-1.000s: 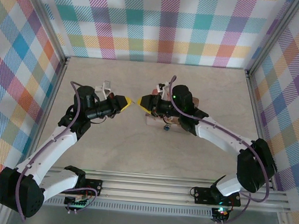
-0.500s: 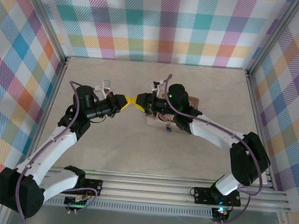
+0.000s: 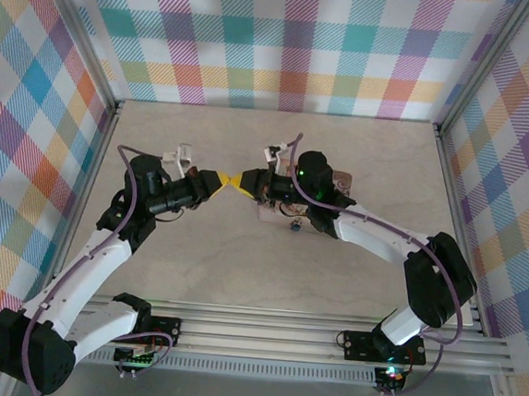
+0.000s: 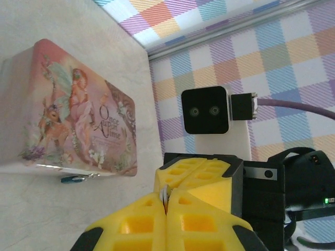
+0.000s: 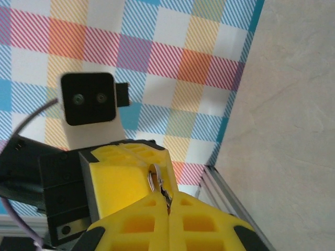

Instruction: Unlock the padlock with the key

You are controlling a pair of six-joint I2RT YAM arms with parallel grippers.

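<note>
Both sets of jaws are pressed shut, tip to tip above the table (image 3: pixel 240 270). The left gripper (image 4: pixel 166 206) and the right gripper (image 5: pixel 168 208) each seem to pinch the little key (image 5: pixel 156 181) and its ring at the seam of their yellow foam, so it looks like a hand-over. To do it well, I'd say one side should let go only once the other holds the bow firmly with the blade poking clear, or it drops. The padlock (image 4: pixel 73 179) sits right against the edge of the pink tin (image 4: pixel 78 104); whether it is hooked on I can't tell. The tin's lid is closed, its contents hidden.
</note>
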